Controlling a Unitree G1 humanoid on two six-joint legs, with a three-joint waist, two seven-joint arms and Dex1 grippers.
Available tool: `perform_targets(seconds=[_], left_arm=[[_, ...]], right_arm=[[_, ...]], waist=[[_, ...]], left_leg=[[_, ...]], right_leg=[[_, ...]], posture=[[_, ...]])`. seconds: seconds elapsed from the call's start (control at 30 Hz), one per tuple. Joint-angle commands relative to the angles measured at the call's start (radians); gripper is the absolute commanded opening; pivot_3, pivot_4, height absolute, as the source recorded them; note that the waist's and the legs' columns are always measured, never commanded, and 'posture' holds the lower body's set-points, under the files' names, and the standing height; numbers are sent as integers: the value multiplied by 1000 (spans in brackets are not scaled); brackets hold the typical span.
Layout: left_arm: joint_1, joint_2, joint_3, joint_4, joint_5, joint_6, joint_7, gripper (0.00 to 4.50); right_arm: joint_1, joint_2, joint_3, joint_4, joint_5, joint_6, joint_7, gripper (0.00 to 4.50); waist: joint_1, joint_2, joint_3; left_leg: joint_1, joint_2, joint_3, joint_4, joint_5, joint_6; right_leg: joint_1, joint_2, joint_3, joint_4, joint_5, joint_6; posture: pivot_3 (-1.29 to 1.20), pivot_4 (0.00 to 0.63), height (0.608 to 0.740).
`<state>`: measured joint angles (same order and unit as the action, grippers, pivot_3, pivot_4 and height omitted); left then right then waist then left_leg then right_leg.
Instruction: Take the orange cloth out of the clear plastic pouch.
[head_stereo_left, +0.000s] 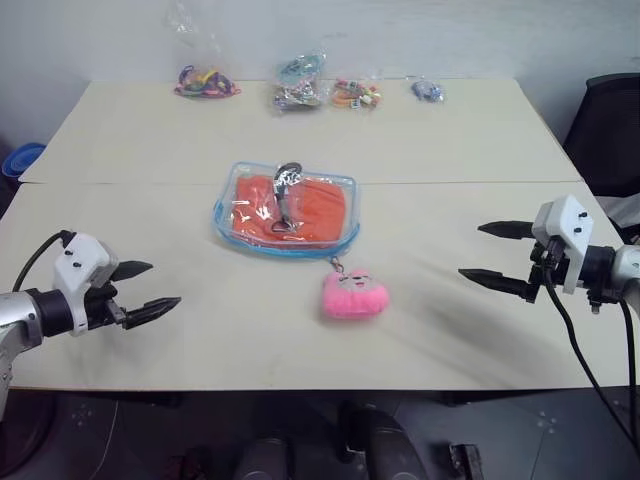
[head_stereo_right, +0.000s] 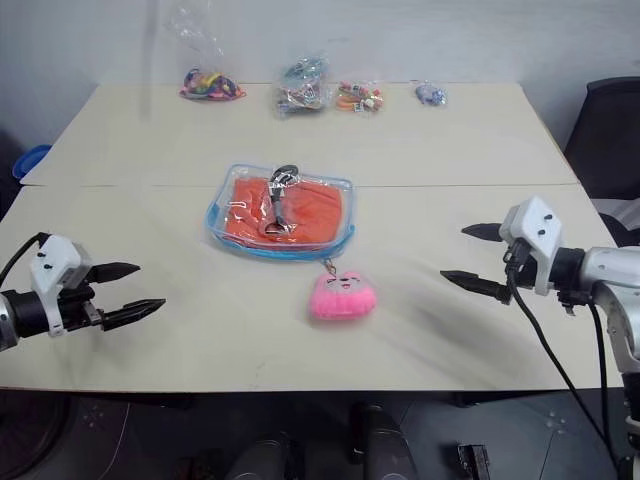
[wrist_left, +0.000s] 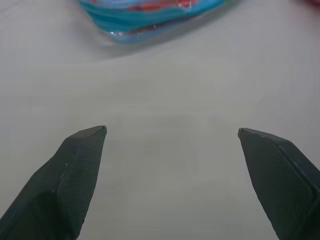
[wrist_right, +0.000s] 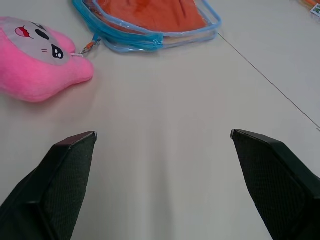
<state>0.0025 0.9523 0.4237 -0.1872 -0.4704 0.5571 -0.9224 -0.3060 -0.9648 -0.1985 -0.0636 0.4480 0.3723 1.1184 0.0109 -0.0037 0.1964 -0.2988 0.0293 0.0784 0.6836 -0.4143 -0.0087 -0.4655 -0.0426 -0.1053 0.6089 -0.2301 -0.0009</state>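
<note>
On the pale table (head_stereo_left: 450, 150) lies one clear plastic pouch (head_stereo_left: 287, 212) with light blue trim, near the middle, and the one orange cloth (head_stereo_left: 320, 207) is inside it, filling most of the pouch. On top of the pouch lies one small metal clasp (head_stereo_left: 287, 195). One pink plush charm (head_stereo_left: 353, 294) lies just beside the near edge of the pouch, joined to it by a short chain.

At the far edge of the table there are four small clear bags of trinkets (head_stereo_left: 300, 85) in a row (the last one on the right is much smaller than the others). One blue object (head_stereo_left: 20, 160) shows past the table's left edge, and one black chair (head_stereo_left: 608, 130) at the right.

There are two grippers. The left gripper (head_stereo_left: 140, 290) hovers over the near left part of the table, its two fingers spread wide with nothing between them. The right gripper (head_stereo_left: 500, 255) hovers over the near right part, its fingers also wide apart and empty. Both are well apart from the pouch and point inward toward it.

The right wrist view shows the face sewn on the charm and the blue zipper corner of the pouch with the cloth behind it. The left wrist view shows the blue edge of the pouch with a little orange behind it.
</note>
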Motion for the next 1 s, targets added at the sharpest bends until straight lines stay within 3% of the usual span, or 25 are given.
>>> perform_targets(seconds=[0.03,0.2,0.4,0.6,0.73,1.0], left_arm=[[-39,-36,20,-90,-40,69,86,4469],[-362,-216,-17,-135,-115,431,438,4469],[-718,-483,-142,-103,-125,786,683,4469],[-922,-588,-324,181,45,768,800,4469],[-1017,-661,-332,409,127,646,856,4469],[-1127,-768,-343,676,203,476,865,4469]], right_arm=[[4,11,-29,-80,51,27,-2,4500],[-12,67,-19,-226,93,81,-85,4500],[-39,148,27,-430,158,154,-190,4500],[-48,197,80,-528,167,189,-265,4500],[-22,208,87,-551,152,183,-296,4500],[5,216,94,-565,129,168,-328,4500]], waist=[[-1,0,0],[15,-2,0],[15,-8,-1],[6,-9,-1],[11,-9,-1],[13,-10,0]], left_leg=[[0,0,0,0,0,0],[0,-2,-1,1,2,-2],[0,-5,-2,1,7,-5],[1,-5,-1,1,10,-8],[1,-5,-1,1,13,-11],[1,-5,-2,1,14,-11]], right_leg=[[0,0,0,0,0,0],[3,0,1,3,1,0],[4,-2,2,7,4,2],[3,-1,3,9,4,1],[3,0,3,7,3,-1],[3,-1,2,9,4,-1]], posture=[[0,150,740],[0,150,740],[0,150,740],[0,150,740],[0,150,740],[0,150,740]])
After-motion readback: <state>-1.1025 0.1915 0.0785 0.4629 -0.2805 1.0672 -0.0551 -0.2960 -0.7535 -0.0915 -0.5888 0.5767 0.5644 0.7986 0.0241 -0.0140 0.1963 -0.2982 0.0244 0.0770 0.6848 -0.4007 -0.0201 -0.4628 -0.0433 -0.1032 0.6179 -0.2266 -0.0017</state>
